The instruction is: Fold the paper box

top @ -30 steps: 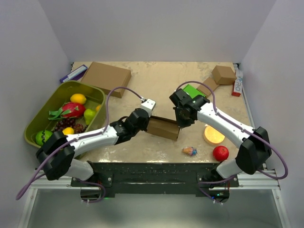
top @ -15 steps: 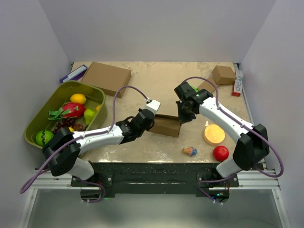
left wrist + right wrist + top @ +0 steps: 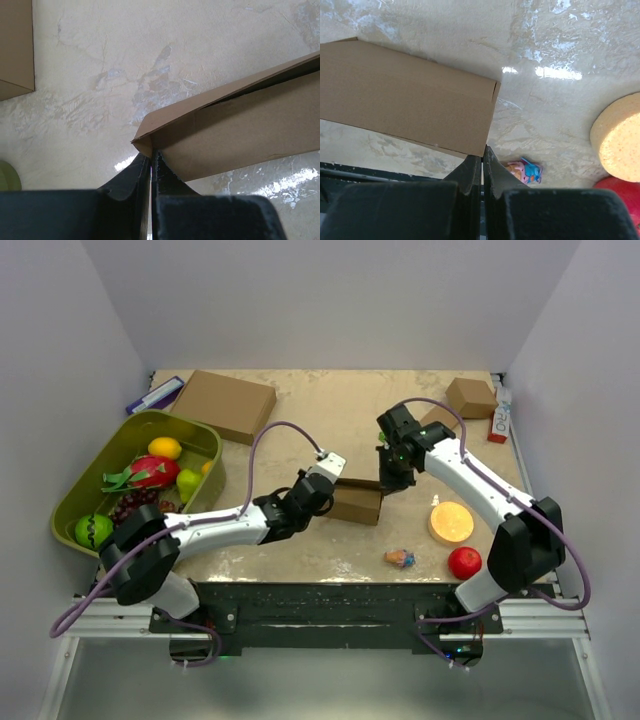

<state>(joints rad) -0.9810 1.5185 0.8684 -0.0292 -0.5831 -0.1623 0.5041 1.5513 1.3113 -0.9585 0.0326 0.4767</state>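
Both grippers closed, one at each end of the paper box (image 3: 355,503).
Box is held up at the centre of the top view over the table (image 3: 330,410); lid edge is slightly ajar in the left wrist view. Left gripper (image 3: 151,154): fingers pressed together, tips touching the box's left corner. Right gripper (image 3: 483,150): fingers pressed together, tips against the lower corner of the box's right end.

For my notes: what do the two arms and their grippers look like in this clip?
The left arm and right arm have white shells with black joints; a purple cable loops along each. The left gripper and right gripper have matte black, tapered fingers.
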